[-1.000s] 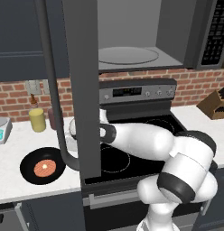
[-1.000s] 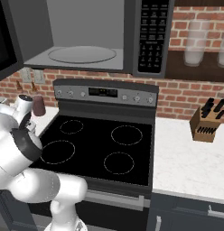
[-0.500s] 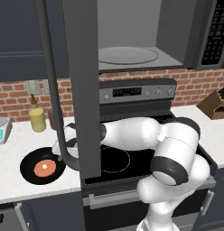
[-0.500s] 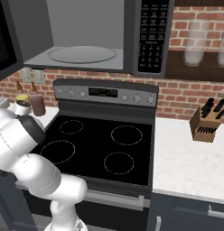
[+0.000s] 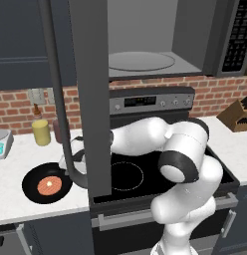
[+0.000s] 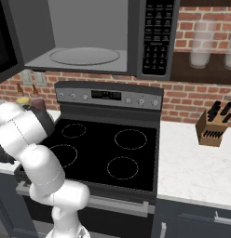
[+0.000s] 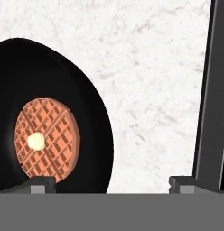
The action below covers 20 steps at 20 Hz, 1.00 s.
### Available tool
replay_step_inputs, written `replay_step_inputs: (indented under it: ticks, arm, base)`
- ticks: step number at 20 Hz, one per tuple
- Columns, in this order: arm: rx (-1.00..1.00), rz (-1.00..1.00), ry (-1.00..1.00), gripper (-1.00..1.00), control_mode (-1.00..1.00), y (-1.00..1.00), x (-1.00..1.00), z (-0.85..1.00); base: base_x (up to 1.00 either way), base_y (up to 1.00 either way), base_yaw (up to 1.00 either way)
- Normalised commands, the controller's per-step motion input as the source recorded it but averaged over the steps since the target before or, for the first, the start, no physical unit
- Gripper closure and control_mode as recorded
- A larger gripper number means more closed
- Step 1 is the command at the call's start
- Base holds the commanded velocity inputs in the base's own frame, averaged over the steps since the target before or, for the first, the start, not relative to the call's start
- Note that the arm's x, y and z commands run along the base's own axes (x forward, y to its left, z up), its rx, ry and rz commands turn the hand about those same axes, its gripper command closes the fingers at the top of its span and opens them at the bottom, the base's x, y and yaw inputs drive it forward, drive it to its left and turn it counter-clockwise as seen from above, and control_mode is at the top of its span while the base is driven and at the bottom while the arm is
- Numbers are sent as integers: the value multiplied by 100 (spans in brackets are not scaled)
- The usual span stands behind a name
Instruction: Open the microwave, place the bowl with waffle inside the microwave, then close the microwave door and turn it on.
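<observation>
Fingers (image 7: 43,182) spread wide apart, nothing between them, tips poking up at the bottom of the hand view: one over the near rim of the bowl (image 7: 91,135), the other by the dark edge of the stove (image 7: 208,99). Gripper (image 7: 112,184) hovering over pale marble counter (image 7: 150,76), just beside the bowl. Inside the bowl, a gridded waffle (image 7: 47,139) with a pale dab at its centre, lying flat and off toward one side.

From the left base view, bowl (image 5: 33,178) sitting on the counter (image 5: 16,199) left of the stove (image 5: 145,174), waffle (image 5: 50,185) near its middle. Arm (image 5: 145,137) reaching leftward across the cooktop, hand mostly hidden behind the open door (image 5: 90,99). Door swung fully out, edge-on to the camera, curved bar handle (image 5: 58,99) running down its left side. Microwave (image 5: 145,40) open above the stove, grey cavity bare around the round turntable (image 5: 140,61). Yellow jar (image 5: 41,132) against the brick wall behind the bowl; knife block (image 5: 237,115) on the counter far right.

From the right base view, microwave (image 6: 89,32) gaping, turntable (image 6: 84,56) in plain sight, keypad (image 6: 157,35) at its right. Arm (image 6: 24,135) bent low toward the left edge. Knife block (image 6: 213,124) on the counter right of the stove (image 6: 108,153).
</observation>
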Motion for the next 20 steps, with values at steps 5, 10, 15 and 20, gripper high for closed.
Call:
replay_step_inputs:
  ticks: [5,10,15,20]
  arm:
    - [0,0,0,-100,-100,19,3,-13]
    - [0,0,0,-100,-100,33,0,-16]
    - [0,0,0,-100,-100,13,0,-23]
    - [0,0,0,-100,-100,1,0,-10]
  base:
    - [0,0,0]
    - [0,0,0]
    - [0,0,0]
    - [0,0,0]
